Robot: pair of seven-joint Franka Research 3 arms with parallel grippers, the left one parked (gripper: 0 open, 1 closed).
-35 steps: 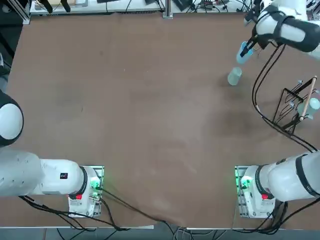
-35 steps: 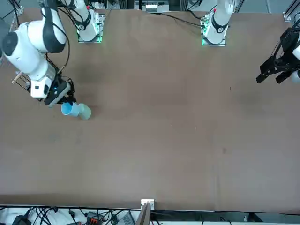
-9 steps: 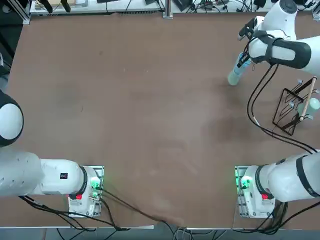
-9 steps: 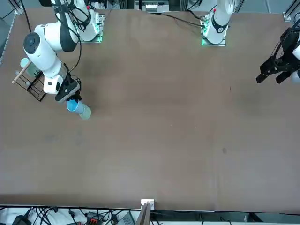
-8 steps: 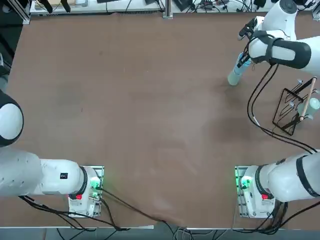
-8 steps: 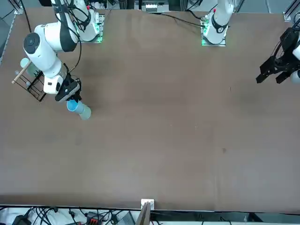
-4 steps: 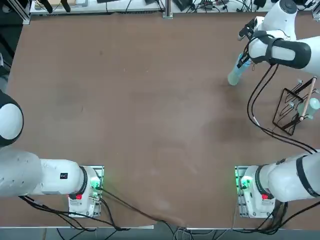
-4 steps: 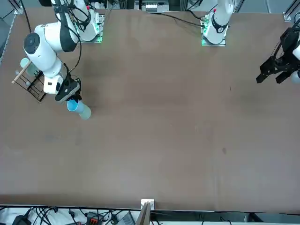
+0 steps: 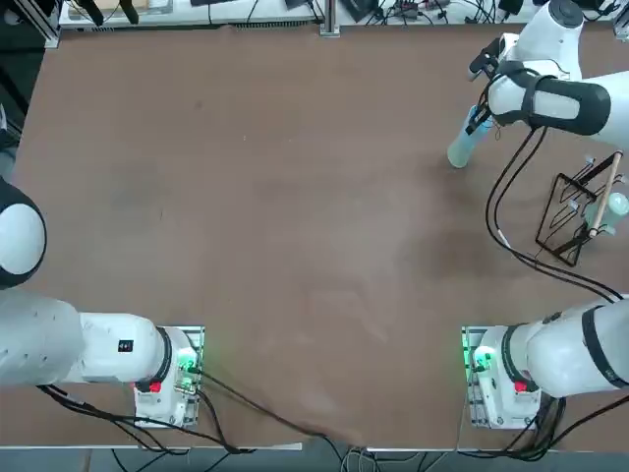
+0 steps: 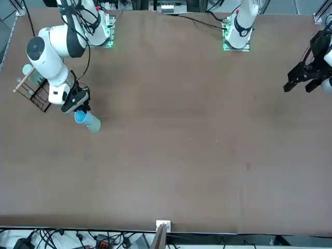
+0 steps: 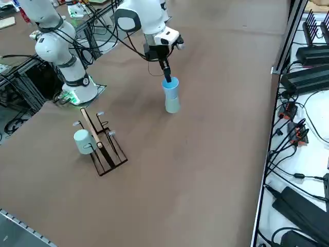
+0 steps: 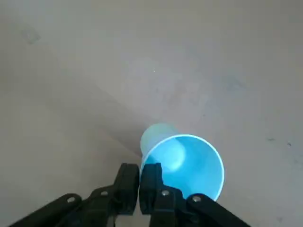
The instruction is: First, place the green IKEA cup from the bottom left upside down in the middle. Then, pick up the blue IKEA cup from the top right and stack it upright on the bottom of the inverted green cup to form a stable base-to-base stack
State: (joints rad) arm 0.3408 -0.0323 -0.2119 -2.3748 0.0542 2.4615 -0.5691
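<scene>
The blue IKEA cup (image 11: 171,85) stands upright, mouth up, on the base of the inverted green IKEA cup (image 11: 172,104), forming a base-to-base stack. In the top view the stack (image 9: 465,141) sits toward the far right of the surface (image 9: 275,197), not at its middle. In the wrist view the blue cup's open mouth (image 12: 189,163) faces the camera, with the green cup (image 12: 156,132) showing just beyond its rim.

The right end effector (image 11: 167,77) points down at the blue cup's rim. Its fingers (image 12: 150,182) are nearly pressed together, one either side of the rim wall; a narrow gap shows between them.

A black wire rack (image 11: 105,146) holding another pale cup (image 11: 83,141) stands on the surface, well apart from the stack.
</scene>
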